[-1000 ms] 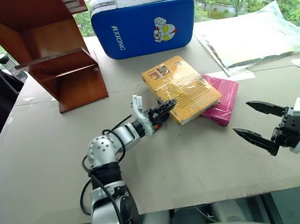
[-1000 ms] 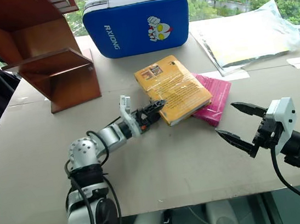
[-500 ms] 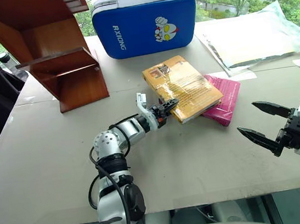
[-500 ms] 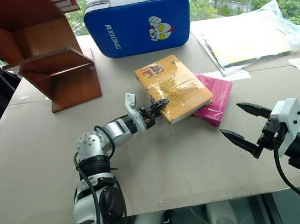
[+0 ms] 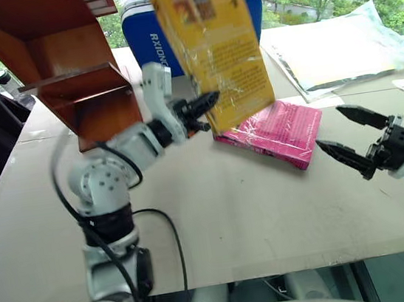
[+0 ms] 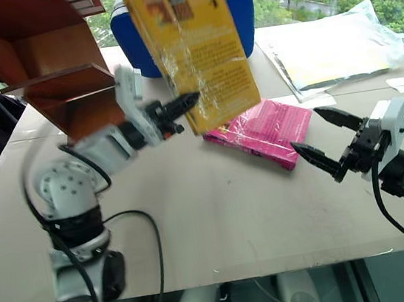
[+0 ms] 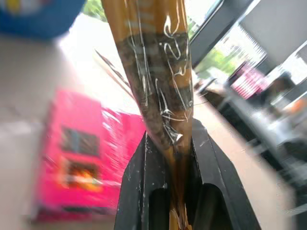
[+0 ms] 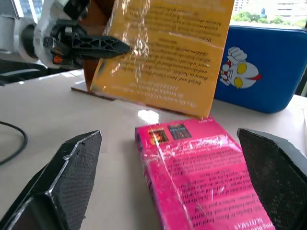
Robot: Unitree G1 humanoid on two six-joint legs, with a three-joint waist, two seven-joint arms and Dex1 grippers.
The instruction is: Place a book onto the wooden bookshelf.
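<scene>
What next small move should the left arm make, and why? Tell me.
Probably swing the book left toward the bookshelf. The left gripper is shut on its lower edge and holds it clear of the table, not yet at the shelf.

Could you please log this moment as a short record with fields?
held item: yellow-orange book, lifted off the table, upright
left gripper: shut on the book's lower edge
right gripper: open, empty, above the table near the magenta-pink book
magenta-pink book: lying flat on the table
wooden bookshelf: far left of the table, book not yet on it
blue zip case: behind the lifted book
</scene>
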